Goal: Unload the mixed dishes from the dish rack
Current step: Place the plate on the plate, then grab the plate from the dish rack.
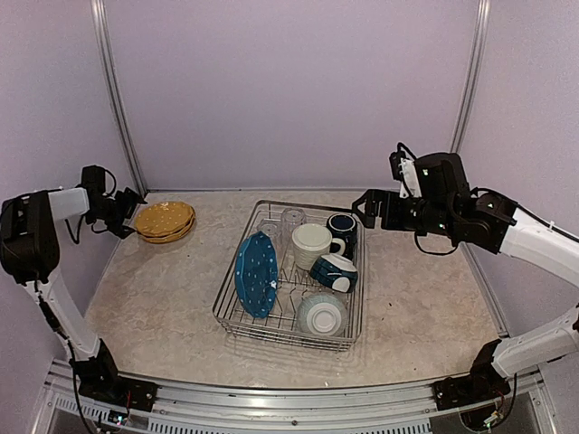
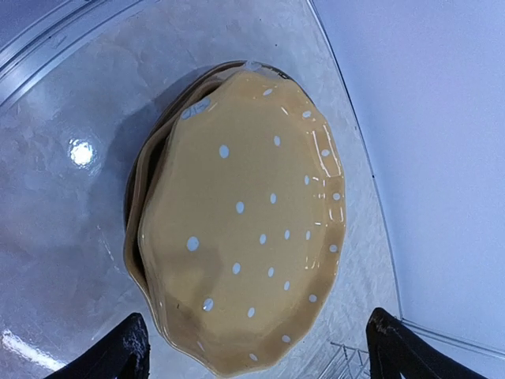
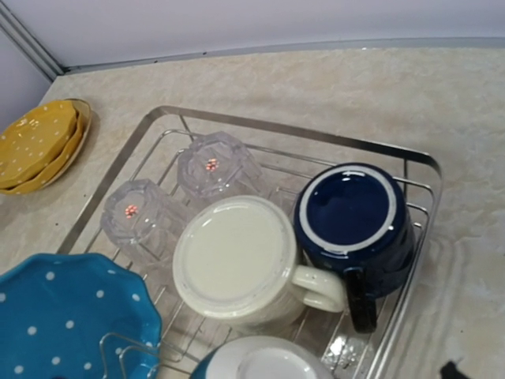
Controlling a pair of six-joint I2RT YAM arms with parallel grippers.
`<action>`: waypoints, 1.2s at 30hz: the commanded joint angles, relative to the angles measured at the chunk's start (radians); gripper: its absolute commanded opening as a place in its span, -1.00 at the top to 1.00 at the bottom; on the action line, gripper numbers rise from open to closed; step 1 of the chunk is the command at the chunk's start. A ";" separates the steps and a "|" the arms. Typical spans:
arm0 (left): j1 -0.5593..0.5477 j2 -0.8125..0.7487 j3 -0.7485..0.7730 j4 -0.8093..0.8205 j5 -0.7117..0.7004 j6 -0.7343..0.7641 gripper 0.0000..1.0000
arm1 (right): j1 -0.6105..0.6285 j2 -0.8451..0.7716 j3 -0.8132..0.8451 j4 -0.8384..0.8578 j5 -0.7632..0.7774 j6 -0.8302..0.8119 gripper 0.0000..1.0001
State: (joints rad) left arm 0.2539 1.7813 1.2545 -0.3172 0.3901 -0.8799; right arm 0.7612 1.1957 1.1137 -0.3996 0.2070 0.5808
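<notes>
— Marbled tabletop [image 1: 425, 307], lilac walls. Why are the yellow plates [image 1: 165, 221] stacked at the far-left corner?
— We judge them unloaded. Our left gripper [image 1: 129, 214] hangs spread beside them, pinching nothing.
— The rest?
— In the dish rack [image 1: 280, 331]: blue plate [image 1: 256, 274], mugs [image 1: 312, 244], bowls [image 1: 322, 315], tumblers [image 3: 215, 164]. Our right gripper [image 1: 366, 206] hovers spread above, its fingertips mostly cropped from its own view.

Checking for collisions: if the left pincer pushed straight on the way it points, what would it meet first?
Most likely the top yellow plate, lying centred ahead of the open left pincer; depth is unclear.
</notes>
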 commanded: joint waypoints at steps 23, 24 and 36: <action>-0.381 -0.436 0.048 -0.271 -0.034 0.259 -0.98 | 0.075 0.301 0.164 0.061 -0.296 0.091 -1.00; -0.412 -0.445 0.047 -0.286 -0.028 0.260 -0.98 | 0.076 0.314 0.171 0.063 -0.296 0.094 -1.00; -0.927 -0.441 0.061 -0.441 -0.295 0.259 -0.97 | 0.075 0.294 0.126 0.100 -0.227 0.112 -1.00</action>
State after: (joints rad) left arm -0.5671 1.3209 1.2865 -0.6651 0.2478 -0.6384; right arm 0.8375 1.5265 1.2598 -0.3222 -0.0460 0.6872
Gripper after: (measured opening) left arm 0.988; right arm 0.997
